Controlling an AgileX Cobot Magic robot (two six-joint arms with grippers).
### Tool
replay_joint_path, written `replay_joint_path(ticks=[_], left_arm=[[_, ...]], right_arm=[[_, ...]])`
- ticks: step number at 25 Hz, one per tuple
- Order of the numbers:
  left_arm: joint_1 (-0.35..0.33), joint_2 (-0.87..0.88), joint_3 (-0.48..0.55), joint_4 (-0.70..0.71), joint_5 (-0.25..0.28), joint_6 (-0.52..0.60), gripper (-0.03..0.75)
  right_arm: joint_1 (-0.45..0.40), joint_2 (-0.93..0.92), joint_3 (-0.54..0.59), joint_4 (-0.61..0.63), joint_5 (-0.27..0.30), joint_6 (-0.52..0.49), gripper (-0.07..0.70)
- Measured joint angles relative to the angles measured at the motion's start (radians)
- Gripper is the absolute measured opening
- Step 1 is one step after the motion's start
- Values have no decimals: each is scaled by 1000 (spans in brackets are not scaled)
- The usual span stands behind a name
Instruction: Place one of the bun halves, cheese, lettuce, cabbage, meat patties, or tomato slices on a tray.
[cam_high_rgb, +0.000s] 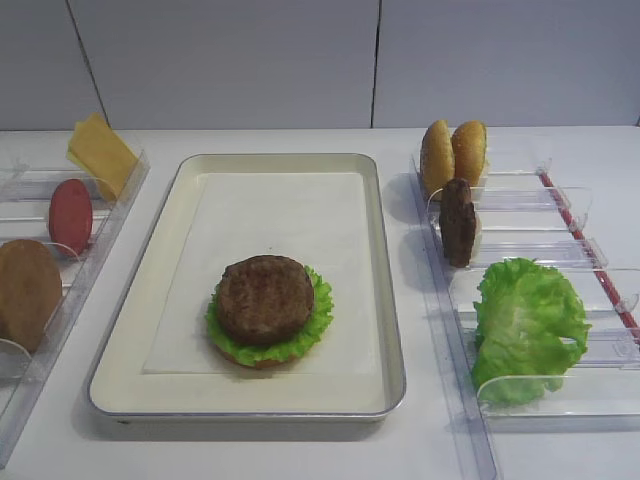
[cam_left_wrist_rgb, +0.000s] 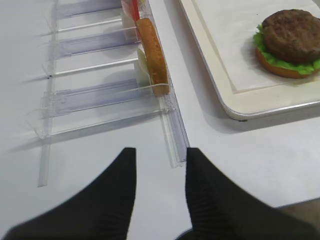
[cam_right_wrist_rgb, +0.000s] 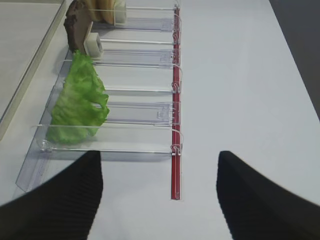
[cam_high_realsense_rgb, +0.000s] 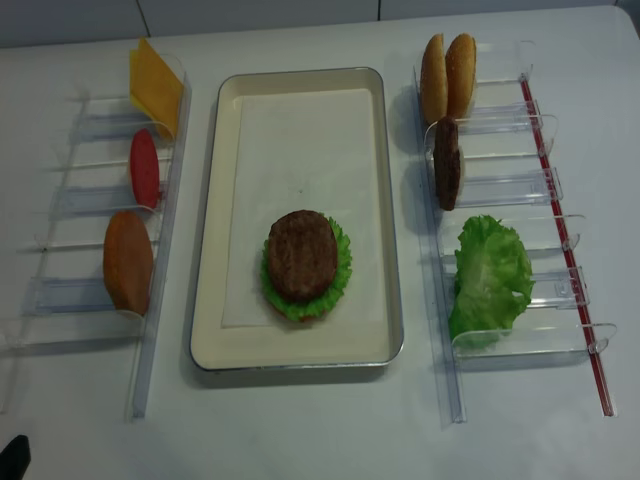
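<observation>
On the tray (cam_high_rgb: 280, 205) lies a stack: a bun half (cam_left_wrist_rgb: 280, 70) at the bottom, lettuce (cam_high_rgb: 318, 312) on it, a meat patty (cam_high_rgb: 265, 297) on top. The right rack holds two bun halves (cam_high_rgb: 453, 155), a second meat patty (cam_high_rgb: 459, 222) and a lettuce leaf (cam_high_rgb: 525, 325). In the left rack stand the cheese (cam_high_rgb: 100, 152), a tomato slice (cam_high_rgb: 70, 215) and a bun half (cam_high_rgb: 25, 290). My right gripper (cam_right_wrist_rgb: 160, 160) is open and empty, just short of the right rack's near end. My left gripper (cam_left_wrist_rgb: 160, 155) is open and empty at the left rack's near end.
Clear plastic racks (cam_high_realsense_rgb: 500, 190) (cam_high_realsense_rgb: 90, 250) flank the tray, each with upright dividers. A red strip (cam_right_wrist_rgb: 175, 100) runs along the right rack's outer side. Bare white table lies in front of the tray and right of the right rack.
</observation>
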Motion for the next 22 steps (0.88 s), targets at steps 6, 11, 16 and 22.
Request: replay_joint_path(ticks=[6, 11, 16, 22], left_arm=[[0, 0, 0, 0, 0, 0, 224], [0, 0, 0, 0, 0, 0, 224], [0, 0, 0, 0, 0, 0, 224], [0, 0, 0, 0, 0, 0, 224]], right_arm=[[0, 0, 0, 0, 0, 0, 492], [0, 0, 0, 0, 0, 0, 492], [0, 0, 0, 0, 0, 0, 492], [0, 0, 0, 0, 0, 0, 490]])
